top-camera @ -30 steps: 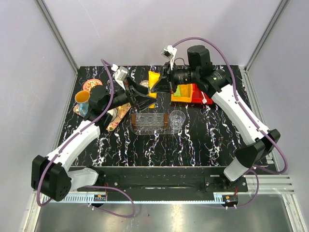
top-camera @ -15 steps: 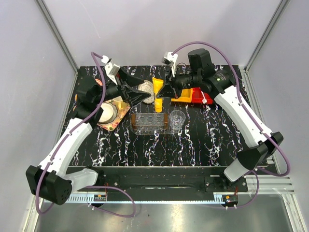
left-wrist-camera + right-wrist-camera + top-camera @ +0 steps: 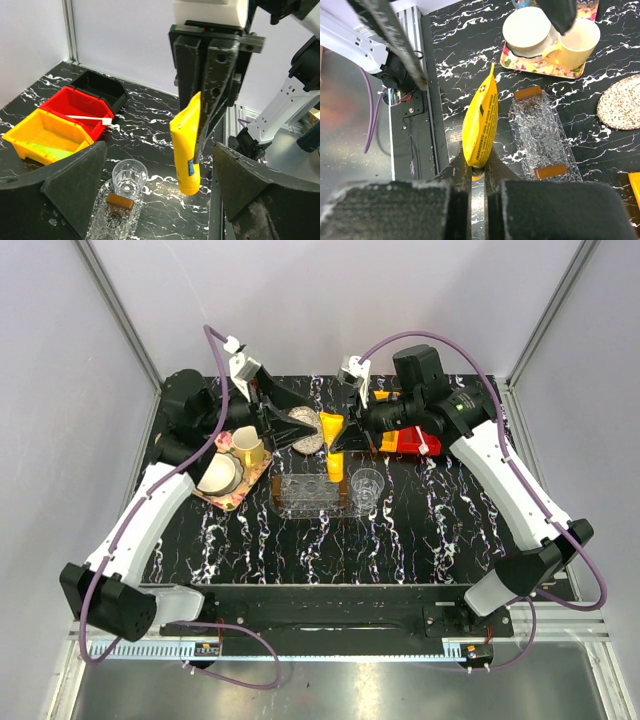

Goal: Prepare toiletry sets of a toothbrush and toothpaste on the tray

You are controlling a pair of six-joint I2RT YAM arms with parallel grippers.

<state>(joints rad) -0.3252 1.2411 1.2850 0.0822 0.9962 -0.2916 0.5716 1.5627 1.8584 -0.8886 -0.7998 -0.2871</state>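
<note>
Black marbled worktop [image 3: 400,540], both arms reaching in at the far side, and the action is with both. The right gripper [image 3: 478,172] is pinched tight around the middle of the orange-yellow toothpaste tube [image 3: 480,125]. The tube dangles from that grip, clear of the surface, with its lower end over the clear oval tray [image 3: 540,135]. That hold makes sense: gripped at the middle, the tube has an end free for the left gripper to take. I'd call this a handover, with the left gripper about to take the tube, and the tray has nothing of the set on it.

The left gripper [image 3: 290,420] is spread wide and carries nothing. It's high up just left of the tube, near the round speckled dish [image 3: 305,430], and its camera looks straight at the tube. It seems to be getting ready to take the tube.

A floral tray [image 3: 507,59] with a yellow mug [image 3: 577,37] and a white cup [image 3: 527,30] sits left of the oval tray, apart from it. A clear glass [image 3: 367,485] stands just beside the oval tray's right end, so the lowering wants care there, as a swinging tube could clip it.

Smaller items now. The toothbrush [image 3: 90,118] lies across the red bin [image 3: 55,102], waiting. The lime green tube [image 3: 42,148] rests in the yellow bin [image 3: 20,132] next door. Both are well away from the tray, so plenty of the job remains.
</note>
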